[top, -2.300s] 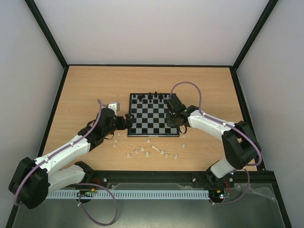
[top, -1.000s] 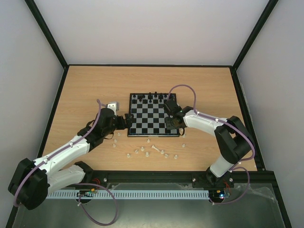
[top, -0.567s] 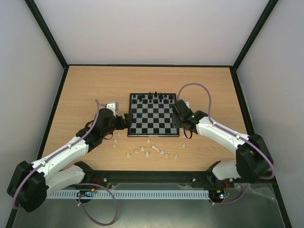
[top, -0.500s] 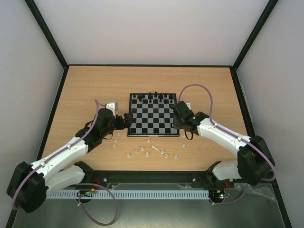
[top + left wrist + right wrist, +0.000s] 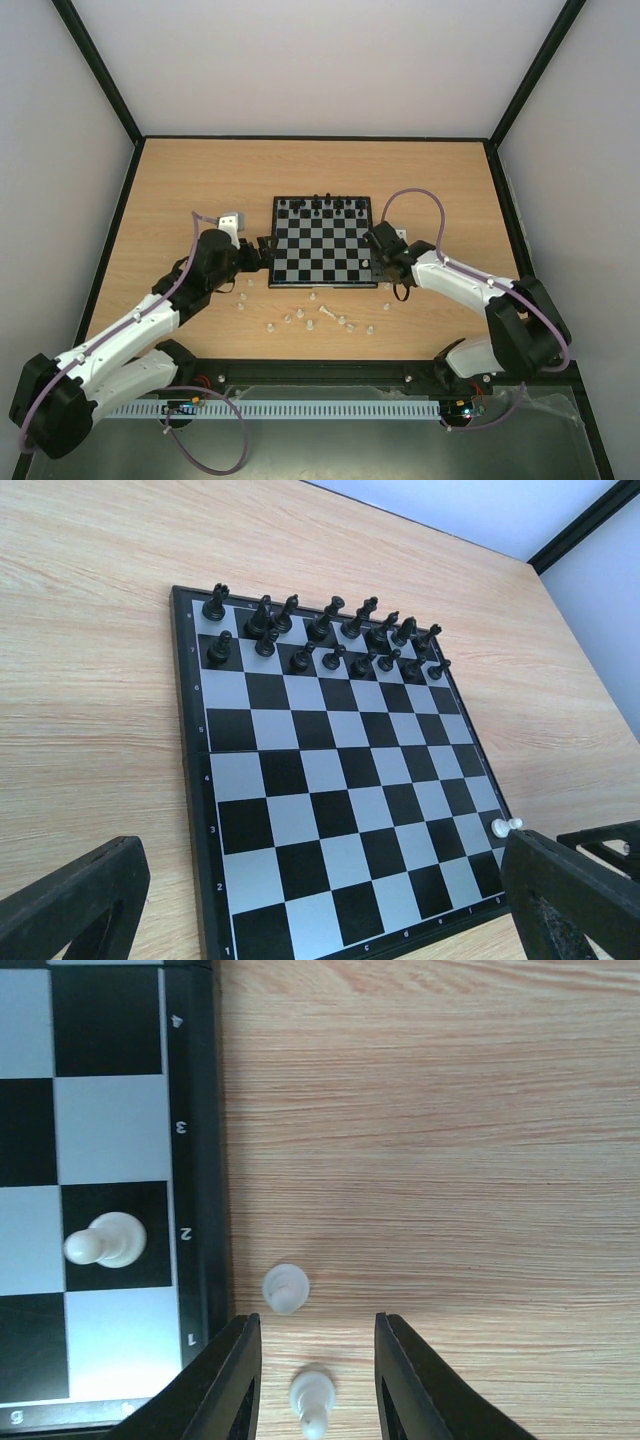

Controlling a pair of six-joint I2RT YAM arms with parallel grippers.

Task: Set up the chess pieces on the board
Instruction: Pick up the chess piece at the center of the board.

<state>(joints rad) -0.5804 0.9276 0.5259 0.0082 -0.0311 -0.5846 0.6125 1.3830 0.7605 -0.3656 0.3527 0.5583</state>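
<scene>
The board (image 5: 322,243) lies mid-table, black pieces filling its two far rows (image 5: 320,640). One whitish pawn (image 5: 367,263) stands on a square at the board's right edge, also seen in the left wrist view (image 5: 505,827) and the right wrist view (image 5: 105,1240). Several more whitish chess pieces (image 5: 326,316) are scattered on the wood in front of the board. My right gripper (image 5: 317,1325) is open just off the board's near right corner (image 5: 386,272); one pale piece (image 5: 313,1398) stands between its fingers untouched, another (image 5: 285,1288) just ahead. My left gripper (image 5: 322,855) is wide open and empty at the board's left edge (image 5: 262,250).
A small white block (image 5: 232,220) sits on the left wrist. Two loose pale pieces (image 5: 241,298) lie left of the board's near corner. Black frame rails (image 5: 320,138) border the wooden table.
The right gripper drew back from over the board's right side to the table off its near right corner, leaving a whitish pawn on the board. The left arm shifted slightly.
</scene>
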